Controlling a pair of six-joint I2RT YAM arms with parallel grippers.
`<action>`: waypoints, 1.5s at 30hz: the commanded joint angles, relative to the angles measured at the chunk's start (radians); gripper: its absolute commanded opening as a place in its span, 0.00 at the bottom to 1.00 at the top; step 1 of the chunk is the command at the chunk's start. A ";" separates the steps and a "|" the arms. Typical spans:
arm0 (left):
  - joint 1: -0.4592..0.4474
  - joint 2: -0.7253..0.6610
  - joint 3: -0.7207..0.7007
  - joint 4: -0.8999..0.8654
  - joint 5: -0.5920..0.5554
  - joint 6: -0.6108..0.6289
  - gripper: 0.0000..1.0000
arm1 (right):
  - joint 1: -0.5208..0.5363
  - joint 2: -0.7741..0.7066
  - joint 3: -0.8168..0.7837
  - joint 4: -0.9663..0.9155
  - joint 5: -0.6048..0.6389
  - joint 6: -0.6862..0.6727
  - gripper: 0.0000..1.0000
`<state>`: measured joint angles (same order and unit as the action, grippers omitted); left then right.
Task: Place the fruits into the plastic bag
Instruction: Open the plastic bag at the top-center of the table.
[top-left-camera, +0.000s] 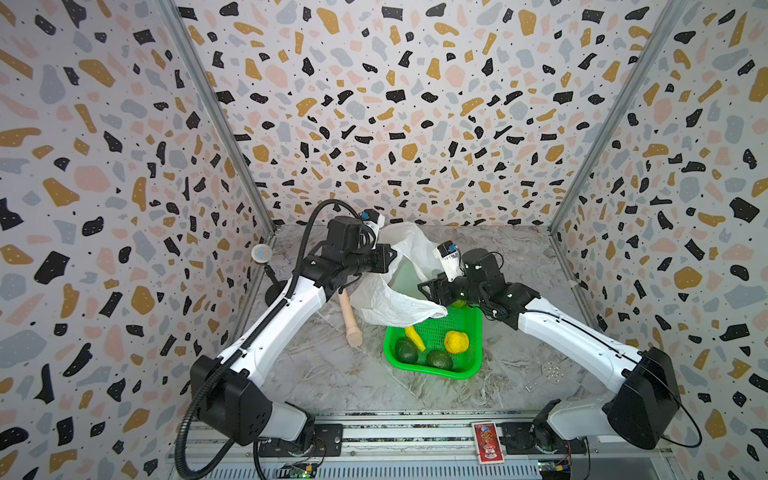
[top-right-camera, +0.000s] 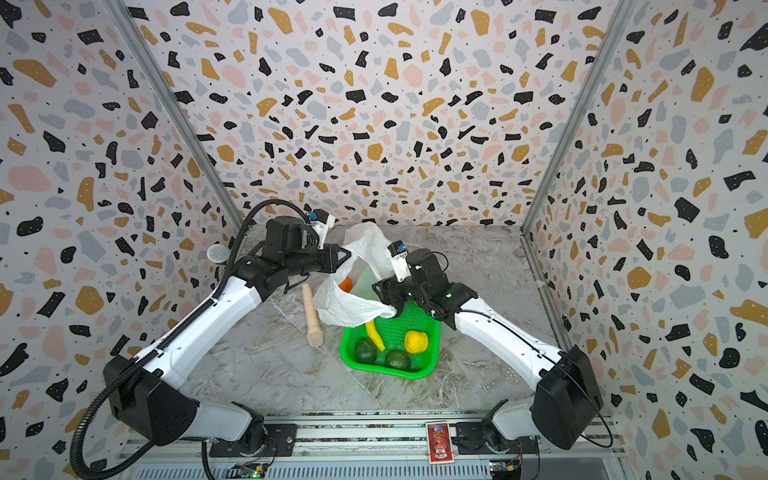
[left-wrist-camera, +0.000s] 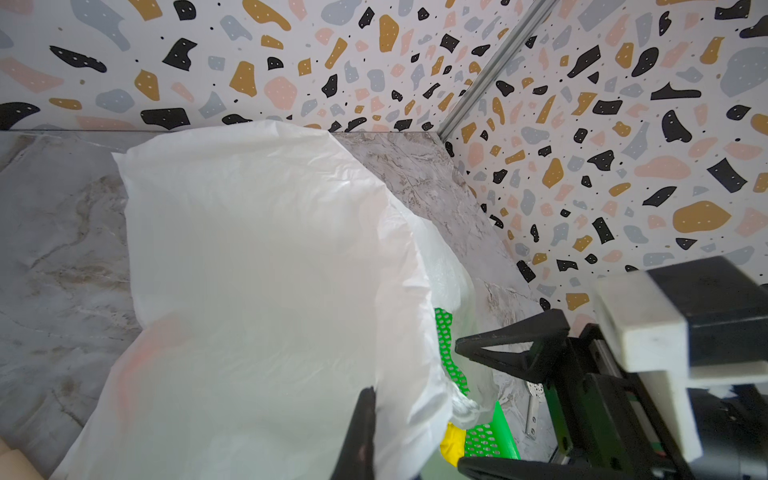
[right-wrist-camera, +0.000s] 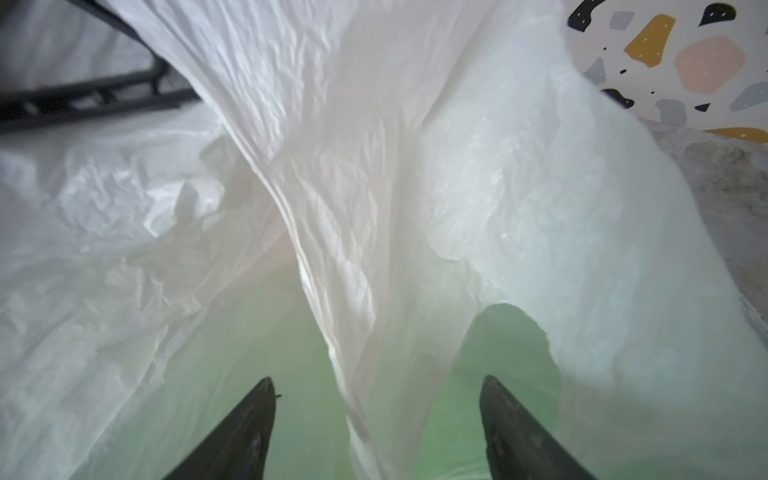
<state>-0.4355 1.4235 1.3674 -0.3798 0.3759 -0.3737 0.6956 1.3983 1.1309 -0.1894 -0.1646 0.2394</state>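
The white plastic bag stands open between the arms, draped over the back rim of the green basket. My left gripper is shut on the bag's upper edge and holds it up; one dark finger shows against the film. My right gripper is open at the bag's mouth, and a fold of bag runs between its fingers, not pinched. An orange lies inside the bag. In the basket lie a banana, a lemon and two avocados.
A beige wooden stick lies on the marble table left of the bag. A round object on a black stand is at the far left wall. A small metal plate lies right of the basket, a red card on the front rail.
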 joint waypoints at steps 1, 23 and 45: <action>-0.011 -0.002 0.010 0.020 -0.015 0.025 0.00 | 0.028 0.024 0.059 -0.060 0.068 -0.053 0.76; -0.043 0.018 0.024 -0.056 -0.139 0.086 0.00 | -0.030 -0.042 0.124 0.195 0.256 -0.049 0.04; -0.034 -0.009 -0.017 -0.010 0.008 0.088 0.00 | -0.214 0.022 0.152 0.373 0.278 0.177 0.37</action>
<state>-0.4839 1.4384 1.3655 -0.3977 0.3645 -0.2981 0.5213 1.4422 1.2282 0.1688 0.1097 0.3878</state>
